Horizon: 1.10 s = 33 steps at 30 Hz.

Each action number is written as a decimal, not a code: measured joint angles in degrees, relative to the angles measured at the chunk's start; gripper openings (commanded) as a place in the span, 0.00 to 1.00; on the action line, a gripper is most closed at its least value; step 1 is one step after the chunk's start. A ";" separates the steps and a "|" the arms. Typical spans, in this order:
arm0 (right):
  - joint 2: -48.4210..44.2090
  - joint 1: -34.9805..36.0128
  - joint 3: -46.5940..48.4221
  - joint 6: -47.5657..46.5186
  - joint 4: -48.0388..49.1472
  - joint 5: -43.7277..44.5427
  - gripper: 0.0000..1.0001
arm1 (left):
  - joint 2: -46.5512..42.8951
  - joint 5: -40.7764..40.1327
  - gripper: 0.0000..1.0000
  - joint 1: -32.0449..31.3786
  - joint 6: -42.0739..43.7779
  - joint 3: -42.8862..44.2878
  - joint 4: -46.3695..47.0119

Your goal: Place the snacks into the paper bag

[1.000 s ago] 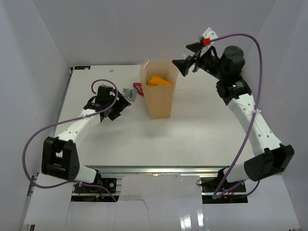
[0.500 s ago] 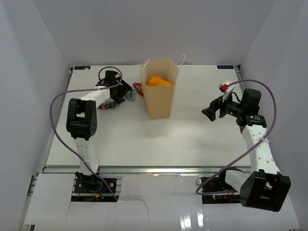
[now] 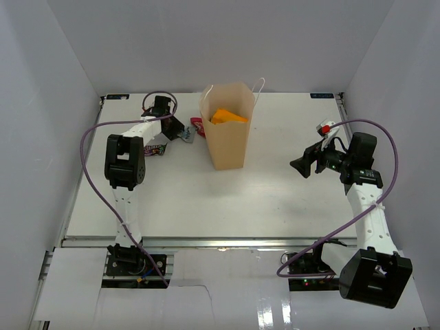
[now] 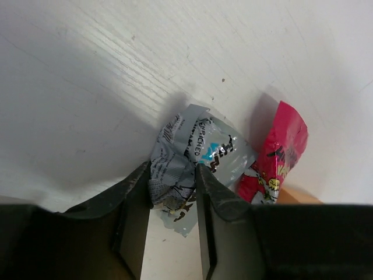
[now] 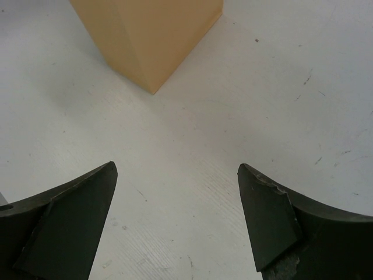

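You've got a white table (image 3: 275, 199), scuffed and finely scratched, boxed in by plain pale walls (image 3: 206, 41) on three sides. An aluminium rail (image 3: 227, 242) runs along the bottom of the top view. Purple cables (image 3: 86, 161) loop off both arms.

Just above centre in the top view stands the tall tan kraft paper bag (image 3: 227, 144). It is upright with its mouth open, and a thin white string handle (image 3: 260, 84) pokes up at its upper right corner. One larger orange bag (image 3: 227, 116) already sits inside.

Left of the bag, a small red plastic packet (image 4: 278, 151) lies flat, just beside the bag's base. It touches the crumpled grey-teal plastic packet (image 4: 198, 154), so it sits between that packet and the bag. A dark purple bar wrapper (image 3: 155, 148) lies further left, close against the left arm.

Your left gripper (image 4: 170, 195) is down at the table, upper left of the top view. Its dark fingers (image 4: 131, 216) are pinched in on the grey-teal packet's lower edge, and the plastic bunches between them.

Your right gripper (image 5: 178, 192) hangs at mid-right of the top view, well apart from the bag. Its jaws are spread wide with nothing in them. In the right wrist view, the bag's corner sits at the top of the frame.
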 measured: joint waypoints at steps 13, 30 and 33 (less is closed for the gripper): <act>-0.11 -0.35 0.09 2.14 0.00 -2.08 0.88 | -6.19 -0.96 0.17 -0.02 8.15 -6.19 0.83; 0.33 -0.35 0.15 3.30 0.00 -2.51 0.87 | -57.59 7.78 0.15 -3.43 11.93 -25.88 14.73; 0.96 -0.35 0.20 3.30 0.00 -2.51 0.87 | -55.67 9.33 0.15 -7.65 12.55 -20.79 15.17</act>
